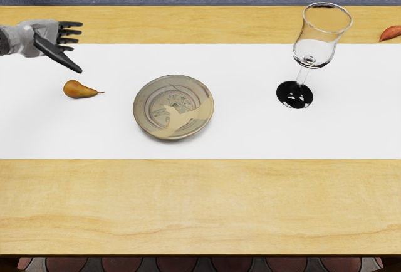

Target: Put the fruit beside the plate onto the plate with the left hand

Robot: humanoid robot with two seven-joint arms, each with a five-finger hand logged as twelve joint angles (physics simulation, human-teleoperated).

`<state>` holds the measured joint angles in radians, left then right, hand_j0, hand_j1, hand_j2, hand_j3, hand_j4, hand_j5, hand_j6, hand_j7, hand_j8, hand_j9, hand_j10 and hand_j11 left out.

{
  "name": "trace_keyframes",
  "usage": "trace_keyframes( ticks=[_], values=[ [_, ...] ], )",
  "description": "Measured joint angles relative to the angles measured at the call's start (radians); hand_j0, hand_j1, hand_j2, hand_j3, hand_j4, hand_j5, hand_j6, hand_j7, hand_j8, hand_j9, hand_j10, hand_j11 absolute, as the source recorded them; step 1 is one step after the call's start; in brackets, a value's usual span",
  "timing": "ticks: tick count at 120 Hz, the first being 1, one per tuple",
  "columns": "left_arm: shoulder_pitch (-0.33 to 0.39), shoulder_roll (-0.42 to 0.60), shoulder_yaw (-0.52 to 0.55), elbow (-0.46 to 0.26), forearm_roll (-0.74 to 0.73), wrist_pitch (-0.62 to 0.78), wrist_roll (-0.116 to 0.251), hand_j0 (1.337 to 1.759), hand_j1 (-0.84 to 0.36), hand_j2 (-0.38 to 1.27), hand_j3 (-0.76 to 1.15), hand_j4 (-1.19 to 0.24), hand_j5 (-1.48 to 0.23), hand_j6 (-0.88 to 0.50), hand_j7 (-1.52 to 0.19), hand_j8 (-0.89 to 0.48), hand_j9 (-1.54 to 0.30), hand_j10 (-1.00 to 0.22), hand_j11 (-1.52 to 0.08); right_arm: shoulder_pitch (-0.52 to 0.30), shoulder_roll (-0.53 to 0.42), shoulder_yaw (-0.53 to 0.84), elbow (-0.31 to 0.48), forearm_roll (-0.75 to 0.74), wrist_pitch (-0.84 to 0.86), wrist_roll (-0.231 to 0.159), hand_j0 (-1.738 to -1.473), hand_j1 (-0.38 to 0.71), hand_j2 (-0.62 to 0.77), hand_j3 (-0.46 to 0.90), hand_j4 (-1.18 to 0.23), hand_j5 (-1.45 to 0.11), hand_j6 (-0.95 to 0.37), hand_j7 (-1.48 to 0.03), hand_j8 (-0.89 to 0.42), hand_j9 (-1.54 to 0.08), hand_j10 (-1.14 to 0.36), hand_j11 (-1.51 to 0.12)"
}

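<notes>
Showing no readable text, label, brand, number or sign anywhere; carrying only a wordless swirl pattern on the plate at centre frame.

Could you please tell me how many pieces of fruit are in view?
2. A pear lies just left of the plate; a reddish fruit, cut off by the right edge, lies past the glass. Others may be off-frame.

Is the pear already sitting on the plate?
No, the pear lies on the white runner to the left of the plate, apart from its rim, and the open left hand holds nothing.
</notes>
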<state>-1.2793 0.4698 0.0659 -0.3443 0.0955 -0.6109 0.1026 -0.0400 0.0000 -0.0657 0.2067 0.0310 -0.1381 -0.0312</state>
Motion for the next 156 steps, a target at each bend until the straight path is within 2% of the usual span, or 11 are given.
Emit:
trace_keyframes(
  ticks=[17,39,47,60,76,98,117,138,156],
  values=[
    [-0.023,0.0,0.009,0.0,0.04,0.0,0.001,1.658,0.35,0.0,0.0,0.0,0.0,0.0,0.0,0.0,0.0,0.0,0.0,-0.002,0.0,0.0,-0.003,0.0,0.0,0.001,-1.658,-0.31,-0.01,0.0,-0.03,-0.04,-0.03,-0.04,-0.03,-0.04,-0.03,-0.04],
    [-0.128,-0.044,0.036,0.005,0.4,0.0,0.002,1.658,0.35,0.0,0.0,0.0,0.0,0.0,0.0,0.0,0.0,0.0,0.0,-0.003,0.0,0.001,-0.006,0.0,-0.001,-0.001,-1.658,-0.31,-0.01,0.0,-0.03,-0.04,-0.03,-0.04,-0.03,-0.04,-0.03,-0.04],
    [-0.167,-0.084,0.109,0.006,0.503,0.0,0.002,1.658,0.35,0.0,0.0,0.0,0.0,0.0,0.0,0.0,0.0,0.0,0.0,-0.003,0.0,0.001,-0.007,0.0,-0.001,-0.001,-1.658,-0.31,-0.01,0.0,-0.03,-0.04,-0.03,-0.04,-0.03,-0.04,-0.03,-0.04],
    [-0.213,-0.161,0.293,0.008,0.591,0.0,0.003,1.658,0.35,0.0,0.0,0.0,0.0,0.0,0.0,0.0,0.0,0.0,0.0,-0.003,0.0,0.001,-0.007,0.0,-0.001,-0.001,-1.658,-0.31,-0.01,0.0,-0.03,-0.04,-0.03,-0.04,-0.03,-0.04,-0.03,-0.04],
    [-0.214,-0.227,0.428,0.012,0.689,0.0,0.007,1.658,0.35,0.0,0.0,0.0,0.0,0.0,0.0,0.0,0.0,0.0,0.0,-0.003,0.0,0.001,-0.007,0.0,-0.001,-0.001,-1.658,-0.31,-0.01,0.0,-0.03,-0.04,-0.03,-0.04,-0.03,-0.04,-0.03,-0.04],
    [-0.199,-0.247,0.481,0.012,0.751,0.0,0.03,1.658,0.35,0.0,0.0,0.0,0.0,0.0,0.0,0.0,0.0,0.0,0.0,-0.003,0.0,0.001,-0.007,0.0,-0.001,-0.001,-1.658,-0.31,-0.01,0.0,-0.03,-0.04,-0.03,-0.04,-0.03,-0.04,-0.03,-0.04],
    [-0.181,-0.247,0.489,-0.022,0.804,0.0,0.031,1.658,0.35,0.0,0.0,0.0,0.0,0.0,0.0,0.0,0.0,0.0,0.0,-0.003,0.0,0.001,-0.007,0.0,-0.001,-0.001,-1.658,-0.31,-0.01,0.0,-0.03,-0.04,-0.03,-0.04,-0.03,-0.04,-0.03,-0.04],
    [-0.168,-0.261,0.483,-0.05,0.796,0.0,0.032,1.658,0.35,0.0,0.0,0.0,0.0,0.0,0.0,0.0,0.0,0.0,0.0,-0.003,0.0,0.001,-0.007,0.0,-0.001,-0.001,-1.658,-0.31,-0.01,0.0,-0.03,-0.04,-0.03,-0.04,-0.03,-0.04,-0.03,-0.04],
    [-0.167,-0.269,0.473,-0.052,0.74,0.0,0.076,1.658,0.35,0.0,0.0,0.0,0.0,0.0,0.0,0.0,0.0,0.0,0.0,-0.003,0.0,0.001,-0.007,0.0,-0.001,-0.001,-1.658,-0.31,-0.01,0.0,-0.03,-0.04,-0.03,-0.04,-0.03,-0.04,-0.03,-0.04]
  ],
)
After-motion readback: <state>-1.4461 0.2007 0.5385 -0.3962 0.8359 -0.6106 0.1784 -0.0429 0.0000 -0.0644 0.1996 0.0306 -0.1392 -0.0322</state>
